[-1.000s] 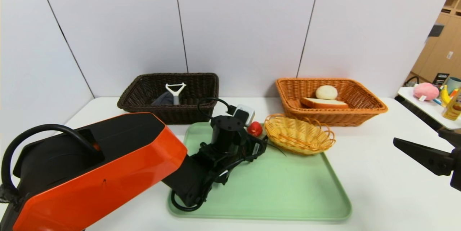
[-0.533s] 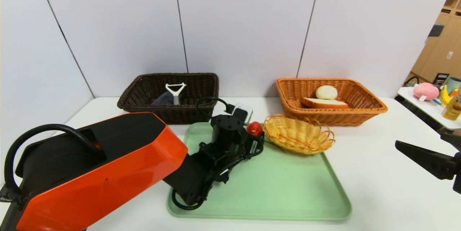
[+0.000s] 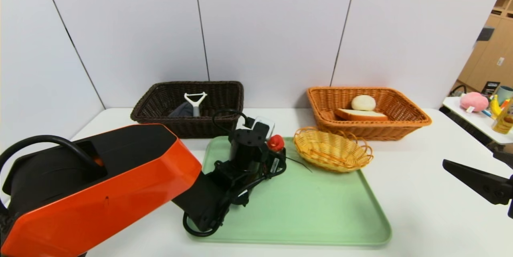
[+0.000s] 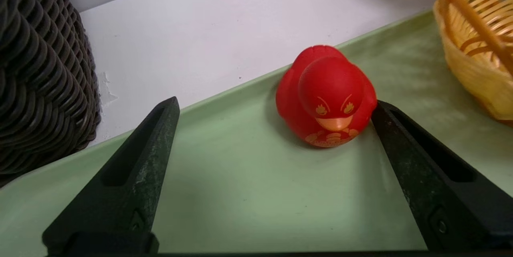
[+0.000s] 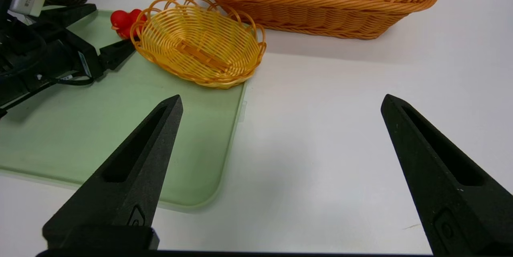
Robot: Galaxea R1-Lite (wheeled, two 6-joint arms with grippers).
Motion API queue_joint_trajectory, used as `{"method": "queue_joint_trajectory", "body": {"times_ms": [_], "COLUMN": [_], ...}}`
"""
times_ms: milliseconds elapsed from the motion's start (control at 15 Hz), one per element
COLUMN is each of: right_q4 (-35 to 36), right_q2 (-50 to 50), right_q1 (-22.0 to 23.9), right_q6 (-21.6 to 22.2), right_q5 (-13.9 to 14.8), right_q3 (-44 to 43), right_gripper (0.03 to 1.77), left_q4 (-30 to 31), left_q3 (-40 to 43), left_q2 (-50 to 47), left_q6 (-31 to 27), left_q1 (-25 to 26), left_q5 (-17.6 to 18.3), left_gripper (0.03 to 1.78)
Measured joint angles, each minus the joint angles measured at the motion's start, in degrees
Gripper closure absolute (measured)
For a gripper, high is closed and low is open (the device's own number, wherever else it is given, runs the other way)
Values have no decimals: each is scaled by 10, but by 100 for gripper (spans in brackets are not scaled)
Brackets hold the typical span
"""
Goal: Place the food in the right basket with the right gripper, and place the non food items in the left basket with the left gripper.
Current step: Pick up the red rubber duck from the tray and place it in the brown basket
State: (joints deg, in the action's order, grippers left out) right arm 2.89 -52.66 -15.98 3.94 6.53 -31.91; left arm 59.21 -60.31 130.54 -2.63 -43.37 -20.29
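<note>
The dark basket (image 3: 216, 128) contains the grey cloth (image 3: 182, 110) and the peeler (image 3: 195, 104). The orange-brown basket (image 3: 372, 130) contains the bread slice (image 3: 362, 115) and the pale bun (image 3: 363, 102). My left claw (image 4: 276, 106) is positioned over the green tray (image 3: 320, 209), fingers apart; the red duck (image 4: 326, 96) is on the tray between them, close to one fingertip. My right claw (image 5: 282, 98) is apart above the bench (image 5: 320, 193).

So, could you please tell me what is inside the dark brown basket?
The dark brown basket holds a white-headed peeler and a dark grey cloth. Its front wall hides their lower parts and the floor nearest it.
</note>
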Motion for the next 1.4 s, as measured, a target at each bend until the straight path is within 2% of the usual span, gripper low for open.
{"method": "queue_joint_trajectory", "body": {"times_ms": [333, 1333, 1400], "right_q4": [0, 0, 0], "right_q2": [8, 11, 11], "right_q1": [-3, -4, -4], "right_q6": [-1, -2, -2], "right_q5": [1, 0, 0], "right_q3": [9, 9, 11], "right_gripper": [9, 9, 9], "left_q4": [18, 16, 16], "left_q3": [1, -25, -26], "left_q2": [-9, 18, 20], "left_q6": [1, -1, -1], "left_q1": [-14, -19, -19], "left_q5": [14, 13, 14], "left_gripper": [12, 12, 28]}}
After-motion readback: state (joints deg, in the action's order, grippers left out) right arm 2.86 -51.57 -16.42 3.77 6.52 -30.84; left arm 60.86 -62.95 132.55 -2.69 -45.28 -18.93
